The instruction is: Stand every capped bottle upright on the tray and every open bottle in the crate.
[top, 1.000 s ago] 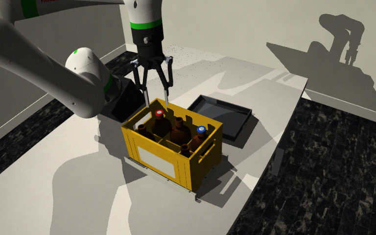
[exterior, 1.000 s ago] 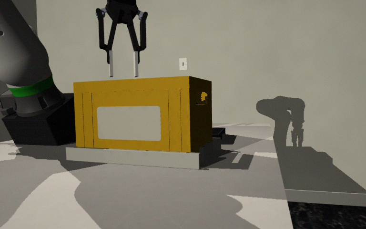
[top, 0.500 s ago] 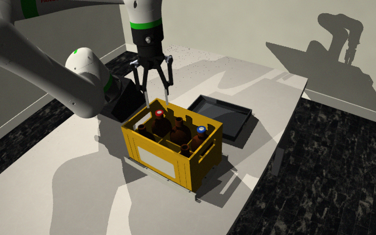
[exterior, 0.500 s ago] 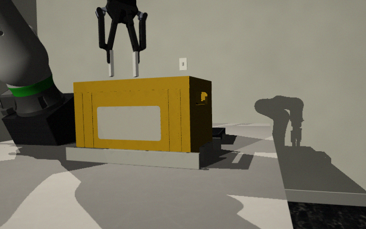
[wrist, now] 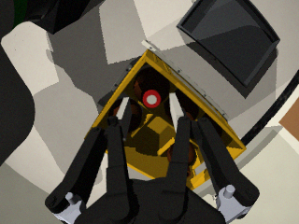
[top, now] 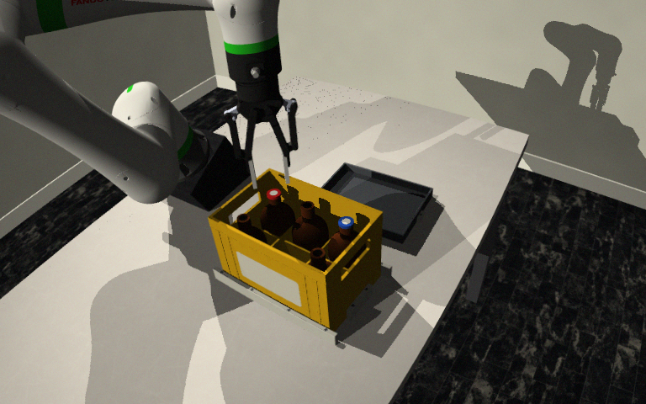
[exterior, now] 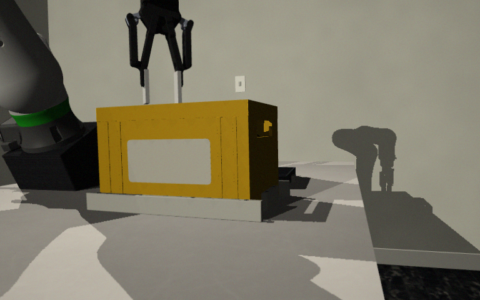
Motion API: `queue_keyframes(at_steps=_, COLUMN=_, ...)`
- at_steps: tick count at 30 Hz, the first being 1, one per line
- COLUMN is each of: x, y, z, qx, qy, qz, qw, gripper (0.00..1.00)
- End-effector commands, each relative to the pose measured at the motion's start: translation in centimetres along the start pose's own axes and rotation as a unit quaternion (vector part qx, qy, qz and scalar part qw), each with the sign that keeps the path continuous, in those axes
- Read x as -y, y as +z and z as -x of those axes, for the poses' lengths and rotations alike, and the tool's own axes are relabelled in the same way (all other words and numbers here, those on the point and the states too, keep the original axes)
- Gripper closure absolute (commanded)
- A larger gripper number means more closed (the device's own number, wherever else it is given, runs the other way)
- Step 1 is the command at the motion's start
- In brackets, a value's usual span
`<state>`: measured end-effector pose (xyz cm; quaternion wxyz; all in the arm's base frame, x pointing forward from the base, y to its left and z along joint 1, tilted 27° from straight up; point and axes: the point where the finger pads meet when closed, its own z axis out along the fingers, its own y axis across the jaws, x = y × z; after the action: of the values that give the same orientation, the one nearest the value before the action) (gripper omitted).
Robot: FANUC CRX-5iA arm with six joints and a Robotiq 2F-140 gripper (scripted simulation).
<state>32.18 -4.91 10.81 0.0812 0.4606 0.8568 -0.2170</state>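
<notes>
The yellow crate (top: 221,247) (exterior: 173,127) (wrist: 146,165) stands level. In it stand a red-capped bottle (top: 273,194) (wrist: 151,99) at the back left, a blue-capped bottle (top: 346,222) at the right, and three open bottles: front left (top: 243,219) (wrist: 127,114), back middle (top: 307,209) and front right (top: 317,254) (wrist: 181,153). The dark tray (top: 381,199) (exterior: 287,172) (wrist: 229,42) lies behind the crate and holds no bottle. My gripper (top: 271,184) (exterior: 162,102) (wrist: 149,104) is part-way open and empty, above the red cap, fingers to either side. The blue cap is hidden in the wrist view.
Pale rails (top: 276,300) (exterior: 173,207) run along the crate's base. The crate's walls rise around the bottles, and the open middle bottle stands close to the red-capped one. The robot's dark base block (top: 216,176) (exterior: 49,169) is left of the crate.
</notes>
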Motion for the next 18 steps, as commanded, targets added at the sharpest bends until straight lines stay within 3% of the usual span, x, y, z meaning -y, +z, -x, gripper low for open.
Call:
queue_keyframes(at_steps=1, x=0.0, y=0.4, z=0.0, qx=0.0, qy=0.0, qz=0.0, qw=1.0, gripper=0.62)
queue_keyframes(at_steps=18, x=0.0, y=2.8, z=0.0, qx=0.0, qy=0.0, qz=0.0, qw=1.0, gripper=0.62)
